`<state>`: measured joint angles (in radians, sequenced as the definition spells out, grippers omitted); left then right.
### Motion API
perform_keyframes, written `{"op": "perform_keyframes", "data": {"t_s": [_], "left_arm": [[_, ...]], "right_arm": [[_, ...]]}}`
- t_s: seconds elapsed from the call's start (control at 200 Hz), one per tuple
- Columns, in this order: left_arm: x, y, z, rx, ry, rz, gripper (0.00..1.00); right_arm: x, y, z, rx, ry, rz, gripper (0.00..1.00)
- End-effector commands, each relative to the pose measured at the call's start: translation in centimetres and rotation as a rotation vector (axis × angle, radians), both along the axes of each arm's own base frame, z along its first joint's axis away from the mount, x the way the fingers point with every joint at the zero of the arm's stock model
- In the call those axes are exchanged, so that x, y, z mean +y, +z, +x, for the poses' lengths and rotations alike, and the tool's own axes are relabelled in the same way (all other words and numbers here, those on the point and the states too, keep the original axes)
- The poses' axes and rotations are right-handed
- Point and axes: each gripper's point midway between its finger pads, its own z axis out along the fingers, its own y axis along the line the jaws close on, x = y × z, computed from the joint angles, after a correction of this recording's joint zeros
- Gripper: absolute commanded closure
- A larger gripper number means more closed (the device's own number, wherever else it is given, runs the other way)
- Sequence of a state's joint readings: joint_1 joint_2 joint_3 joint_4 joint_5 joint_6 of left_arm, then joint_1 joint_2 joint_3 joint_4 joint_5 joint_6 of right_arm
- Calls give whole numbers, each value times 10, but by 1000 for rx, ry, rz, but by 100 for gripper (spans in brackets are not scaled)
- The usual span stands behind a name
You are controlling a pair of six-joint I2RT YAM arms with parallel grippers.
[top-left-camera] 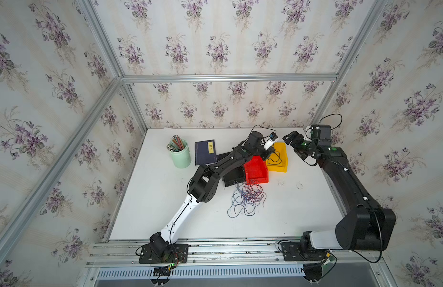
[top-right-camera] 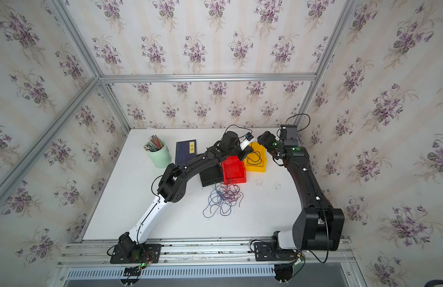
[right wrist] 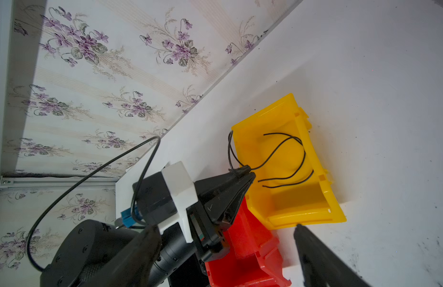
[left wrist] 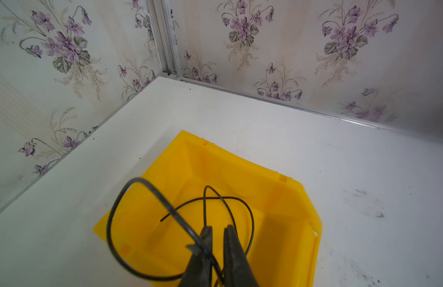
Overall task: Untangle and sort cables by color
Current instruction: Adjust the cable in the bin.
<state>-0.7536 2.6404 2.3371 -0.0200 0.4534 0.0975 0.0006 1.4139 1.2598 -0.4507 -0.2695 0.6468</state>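
black bin (top-left-camera: 234, 177): mostly under left arm (top-left-camera: 225, 162) | left gripper (left wrist: 219, 227): base cut off

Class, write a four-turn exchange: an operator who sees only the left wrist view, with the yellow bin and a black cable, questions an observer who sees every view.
Operator: What is left to sort?
Observer: A tangle of blue and red cables lies on the table, next to the red bin.
Operator: Where is the right gripper?
Observer: The right gripper hangs open and empty near the far end of the yellow bin.
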Motion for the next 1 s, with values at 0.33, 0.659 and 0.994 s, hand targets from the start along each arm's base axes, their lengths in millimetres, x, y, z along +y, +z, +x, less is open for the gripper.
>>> {"op": "perform_keyframes", "data": {"t_s": [0.33,0.659,0.994], "left_arm": [[-7,-8,-11,75,-13,-40,56],[-3,59,-44,106,-123,-126,35],[31,82,-114,378,-229,-119,5]], "right_arm": [[3,-6,4,-3,29,-10,12],[5,2,3,-27,32,5,12],[6,25,-5,-81,24,28,11]]}}
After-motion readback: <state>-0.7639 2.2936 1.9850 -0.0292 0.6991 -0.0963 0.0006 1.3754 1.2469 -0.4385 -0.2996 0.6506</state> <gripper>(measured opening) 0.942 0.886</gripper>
